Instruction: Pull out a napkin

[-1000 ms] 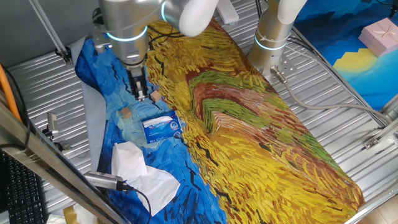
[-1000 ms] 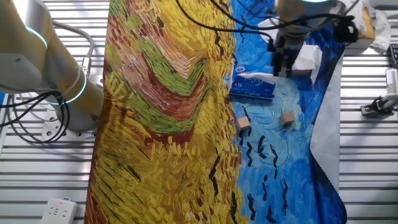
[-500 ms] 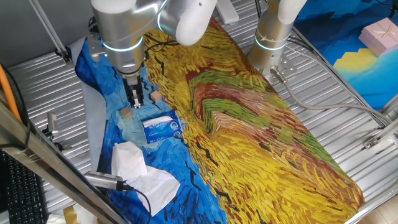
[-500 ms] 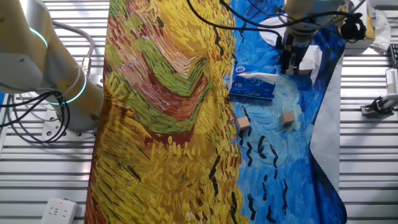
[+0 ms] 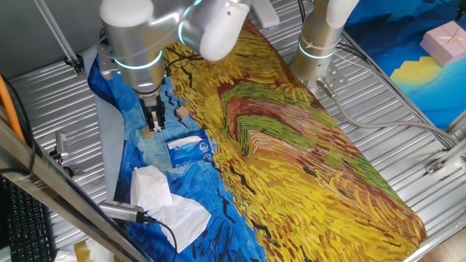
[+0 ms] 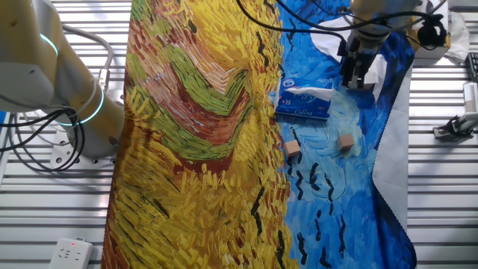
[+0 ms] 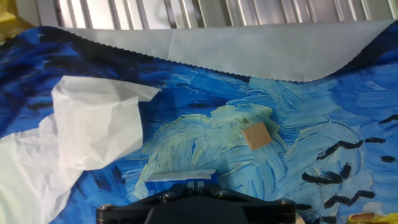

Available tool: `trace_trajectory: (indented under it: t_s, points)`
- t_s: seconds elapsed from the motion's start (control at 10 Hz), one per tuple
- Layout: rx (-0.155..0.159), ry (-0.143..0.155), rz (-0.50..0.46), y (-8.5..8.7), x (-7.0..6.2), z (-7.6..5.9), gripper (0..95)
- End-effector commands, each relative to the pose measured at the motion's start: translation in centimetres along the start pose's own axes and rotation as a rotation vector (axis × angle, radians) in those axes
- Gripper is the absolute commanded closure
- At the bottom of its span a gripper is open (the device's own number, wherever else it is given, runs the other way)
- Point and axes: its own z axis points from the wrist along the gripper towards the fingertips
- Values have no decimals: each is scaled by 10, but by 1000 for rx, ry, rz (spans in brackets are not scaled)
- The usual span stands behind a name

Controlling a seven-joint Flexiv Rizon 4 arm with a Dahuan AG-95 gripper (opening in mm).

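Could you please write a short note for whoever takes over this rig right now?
Gripper: hangs well above the cloth, away from the tissue pack; it is shut, and no paper shows at it.
Napkin: a creased white sheet lying loose on the blue part of the cloth.
Done: one sheet appears to be out.
Left: check that, then retract the arm.

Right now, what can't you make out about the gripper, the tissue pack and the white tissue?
Gripper: it is shut, but its fingertips are unclear. The hand view's bottom edge cuts off the fingers, and both fixed views show them too small.
White tissue: it runs off the hand view's left edge, and in the other fixed view the gripper covers most of it.
Tissue pack: it shows only partly in the hand view, and its print is too small to read.
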Motion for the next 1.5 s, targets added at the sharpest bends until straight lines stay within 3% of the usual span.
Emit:
trace_trajectory:
  t_s: [0.1,1.1,1.5]
  points:
    - [-2,-7,-1,0,1,0,950]
    - [-5,-7,-12,0,1,-1,950]
    - [-36,71,-21,0,1,-1,950]
